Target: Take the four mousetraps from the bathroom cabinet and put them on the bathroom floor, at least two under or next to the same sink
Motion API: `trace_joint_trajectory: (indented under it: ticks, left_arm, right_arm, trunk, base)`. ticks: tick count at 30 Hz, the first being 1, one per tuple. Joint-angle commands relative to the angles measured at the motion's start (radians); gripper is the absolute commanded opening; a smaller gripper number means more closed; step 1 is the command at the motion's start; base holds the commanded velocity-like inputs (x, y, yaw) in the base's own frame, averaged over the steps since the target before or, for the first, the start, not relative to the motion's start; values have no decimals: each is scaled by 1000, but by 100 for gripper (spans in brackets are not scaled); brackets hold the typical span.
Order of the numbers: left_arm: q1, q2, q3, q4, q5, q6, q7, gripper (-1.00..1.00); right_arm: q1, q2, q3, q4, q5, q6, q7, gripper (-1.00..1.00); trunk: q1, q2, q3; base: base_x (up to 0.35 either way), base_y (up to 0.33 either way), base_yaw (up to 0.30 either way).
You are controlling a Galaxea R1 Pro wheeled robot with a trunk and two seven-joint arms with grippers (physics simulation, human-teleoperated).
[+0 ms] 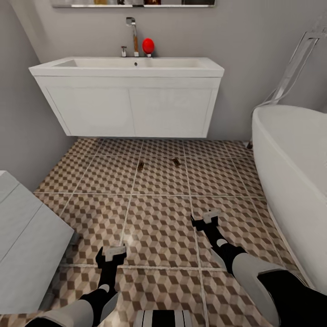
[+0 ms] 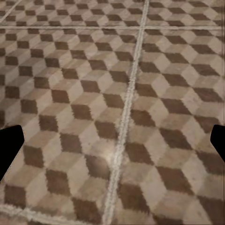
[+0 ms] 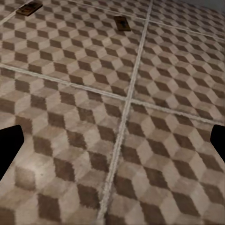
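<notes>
Since two mousetraps (image 1: 140, 166) (image 1: 175, 161) lie on the floor (image 1: 159, 227) just before the sink (image 1: 127, 68), both grippers (image 1: 110, 257) (image 1: 205, 221) hang near, spread and empty.

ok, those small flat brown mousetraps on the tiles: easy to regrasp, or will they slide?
The small flat tan-brown mousetrap probably reads as stiff and light: a thin board. Lying flush on the cube-patterned tiled floor, it likely skids if nudged and leaves little edge for a claw. Being flat, it should not roll or tip.
</notes>
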Motion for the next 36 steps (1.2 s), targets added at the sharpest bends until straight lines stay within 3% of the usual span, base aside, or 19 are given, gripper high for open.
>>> trace_joint_trajectory:
  ticks: [1,3,9,13,17,20,36]
  left_arm:
    - [-1,0,-9,6,9,-18,0,100]
    - [0,0,-9,20,9,-67,-7,100]
    - [0,4,-9,50,9,-118,-14,100]
    - [0,10,-9,65,9,-128,-15,100]
    - [0,37,-9,91,9,-136,-16,100]
    - [0,44,-9,96,9,-136,-16,100]
    - [0,57,-9,122,10,-134,-18,100]
  right_arm:
    - [4,0,0,1,10,-2,-7,100]
    - [13,0,0,1,11,-4,-7,100]
    - [27,-1,0,2,11,-8,-7,100]
    - [43,-1,0,2,12,-9,-7,100]
    - [65,-1,0,2,12,-14,-8,100]
    - [75,-1,0,2,12,-14,-9,100]
    - [96,0,0,2,11,-15,-11,100]
  trunk:
    - [-1,0,3]
    - [-1,0,11]
    - [-4,2,34]
    - [-6,3,50]
    - [-8,4,65]
    - [-9,4,77]
    - [-16,8,139]
  base:
    - [0,0,0]
    - [0,0,0]
    - [0,0,0]
    - [0,0,0]
    - [0,0,0]
    - [0,0,0]
    - [0,0,0]
